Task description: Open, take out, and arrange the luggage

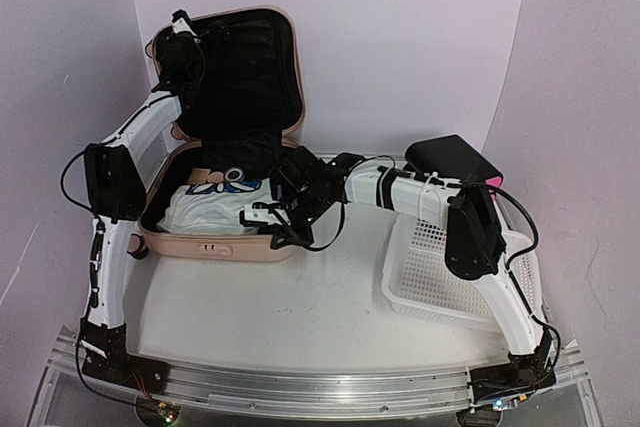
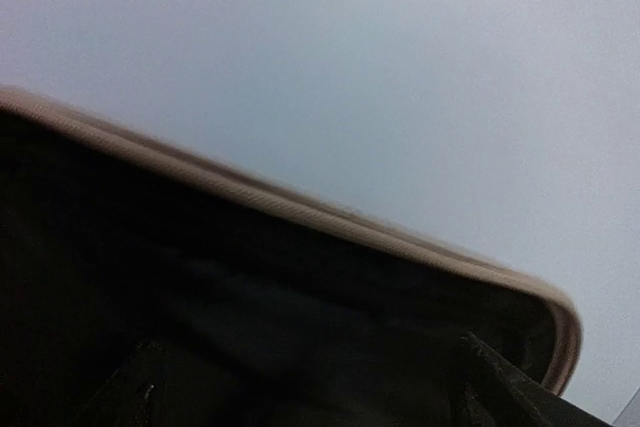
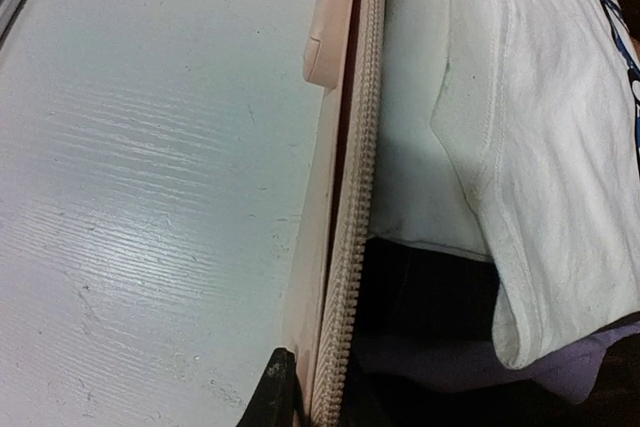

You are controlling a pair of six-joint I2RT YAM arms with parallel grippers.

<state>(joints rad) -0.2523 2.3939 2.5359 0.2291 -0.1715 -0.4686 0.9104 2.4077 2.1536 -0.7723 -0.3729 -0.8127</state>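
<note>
The luggage (image 1: 220, 245) lies open at the worktop's (image 1: 300, 317) far-left corner, its lid (image 1: 240, 67) standing upright. The left tool (image 1: 180, 39) is at the lid's top-left corner with its fingers (image 2: 500, 382) spread wide and gripping nothing, likely because the lid stands by itself. The right tool (image 1: 272, 215) pinches the front wall beside the zipper (image 3: 345, 247), apparently to steady the shell. A folded white T-shirt (image 3: 540, 147) lies inside.

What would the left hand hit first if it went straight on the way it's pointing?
Probably the black fabric lining inside the raised lid of the pale pink hard-shell suitcase; it fills the gap between the open left hand's fingers. Depth is unclear.
</note>
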